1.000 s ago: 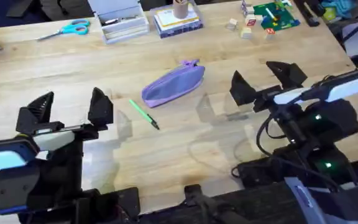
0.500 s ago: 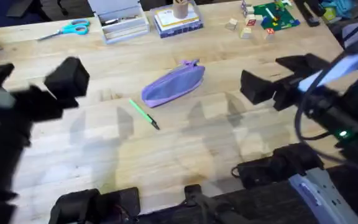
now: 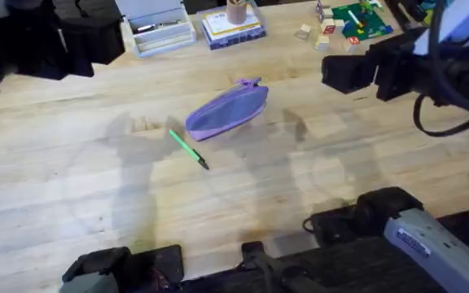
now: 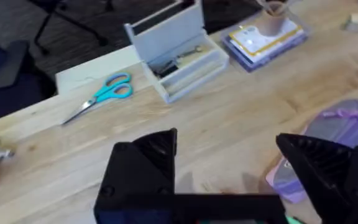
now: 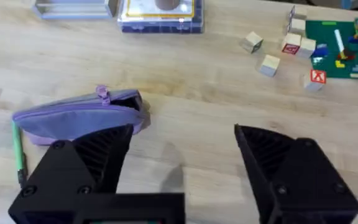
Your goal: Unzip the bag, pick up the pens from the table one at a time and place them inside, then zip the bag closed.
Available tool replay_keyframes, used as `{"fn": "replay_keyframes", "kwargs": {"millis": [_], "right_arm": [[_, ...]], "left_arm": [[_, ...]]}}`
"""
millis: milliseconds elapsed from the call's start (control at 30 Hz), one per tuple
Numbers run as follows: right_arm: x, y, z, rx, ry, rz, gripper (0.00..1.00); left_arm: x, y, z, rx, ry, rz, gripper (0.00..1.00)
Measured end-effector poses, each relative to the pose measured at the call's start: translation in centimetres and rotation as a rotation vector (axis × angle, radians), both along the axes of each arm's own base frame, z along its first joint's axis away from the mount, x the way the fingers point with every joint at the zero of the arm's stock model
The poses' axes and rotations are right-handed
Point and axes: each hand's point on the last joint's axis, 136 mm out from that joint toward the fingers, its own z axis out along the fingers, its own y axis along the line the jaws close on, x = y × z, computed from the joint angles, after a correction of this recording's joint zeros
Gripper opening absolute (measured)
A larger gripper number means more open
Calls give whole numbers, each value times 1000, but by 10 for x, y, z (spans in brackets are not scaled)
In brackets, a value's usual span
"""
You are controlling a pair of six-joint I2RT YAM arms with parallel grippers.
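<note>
While bag lies zipped mid-desk, long axis diagonal, pull tab at far-right end, green pen just beside near-left end. Both jaws apart, empty, raised. Right gripper looks nearer tab (judgement); left gripper nearer pen.

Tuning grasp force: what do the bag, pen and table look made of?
Bag: soft matte lilac fabric, sagging, wrinkled. Pen: likely smooth green plastic, dark tip. Table: light wood planks, visible grain, slight sheen, maybe sealed.
</note>
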Motion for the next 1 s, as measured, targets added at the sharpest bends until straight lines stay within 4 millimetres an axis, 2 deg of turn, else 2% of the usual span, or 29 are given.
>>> {"fn": "replay_keyframes", "kwargs": {"millis": [67, 267, 500, 533, 667, 700, 1000], "right_arm": [[3, 0, -7, 0, 33, 0, 997], [3, 0, -7, -7, 32, 4, 996], [2, 0, -7, -26, 29, 16, 997], [3, 0, -7, -33, 29, 20, 997], [3, 0, -7, -39, 28, 24, 997], [2, 0, -7, -43, 27, 26, 998], [2, 0, -7, -70, 23, 43, 997]], "left_arm": [[4, -13, -11, 51, 18, -120, 993], [-4, -32, -34, 151, 62, -321, 993], [-26, -58, -67, 220, 114, -626, 993], [-29, -66, -78, 231, 117, -723, 993], [-27, -75, -90, 202, 125, -805, 995], [-25, -82, -100, 165, 139, -861, 995], [-31, -120, -146, 129, 221, -1070, 995]]}}
